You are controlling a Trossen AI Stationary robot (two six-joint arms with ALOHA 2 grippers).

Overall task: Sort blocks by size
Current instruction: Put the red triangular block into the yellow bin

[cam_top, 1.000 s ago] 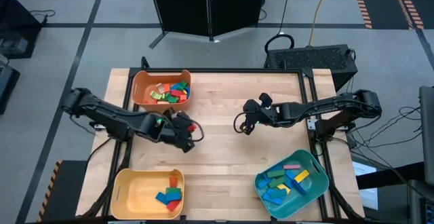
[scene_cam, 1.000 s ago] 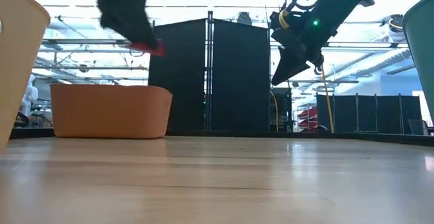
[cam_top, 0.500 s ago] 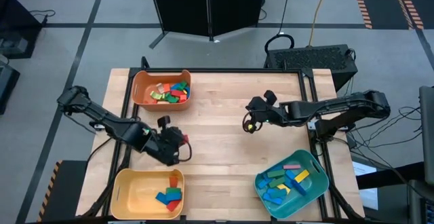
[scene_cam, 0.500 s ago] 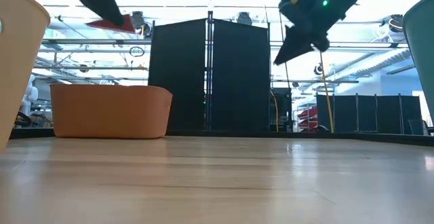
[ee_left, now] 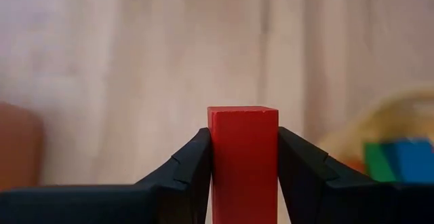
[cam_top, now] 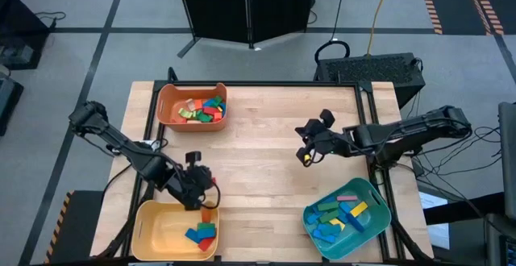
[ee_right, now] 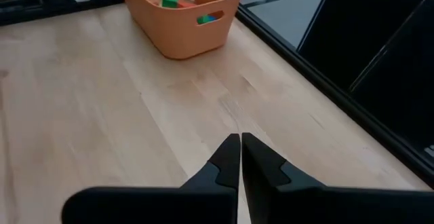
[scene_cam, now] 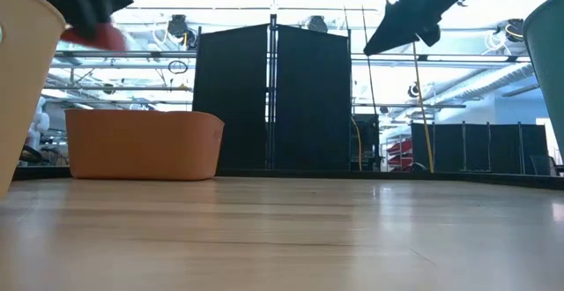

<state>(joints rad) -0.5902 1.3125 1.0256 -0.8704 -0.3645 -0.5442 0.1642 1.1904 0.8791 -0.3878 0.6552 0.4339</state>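
Observation:
My left gripper (cam_top: 201, 204) is at the table's near left, right at the far rim of the yellow bin (cam_top: 153, 235), shut on a red block (ee_left: 243, 157). The block also shows as a red blur in the low view (scene_cam: 99, 35). The yellow bin holds a few blocks (cam_top: 203, 232), blue, red, green and orange. My right gripper (cam_top: 306, 155) hangs shut and empty above the table's middle right. The orange bin (cam_top: 171, 98) at the far left and the teal bin (cam_top: 379, 227) at the near right each hold several blocks. My left gripper pinches the red block between its two fingers (ee_left: 191, 170), one on each of two opposite sides (ee_left: 215, 163). The block's end face sticks out past the fingertips. It is lifted clear of the table.
The bare wooden table top (cam_top: 266, 129) lies open between the three bins. A black frame rail (cam_top: 367, 121) runs along the table's right edge under my right arm.
My left gripper has carried the red block from the table's middle left toward the near edge, down to the yellow bin's far rim. My right gripper has drifted a little toward the table's right edge, still shut.

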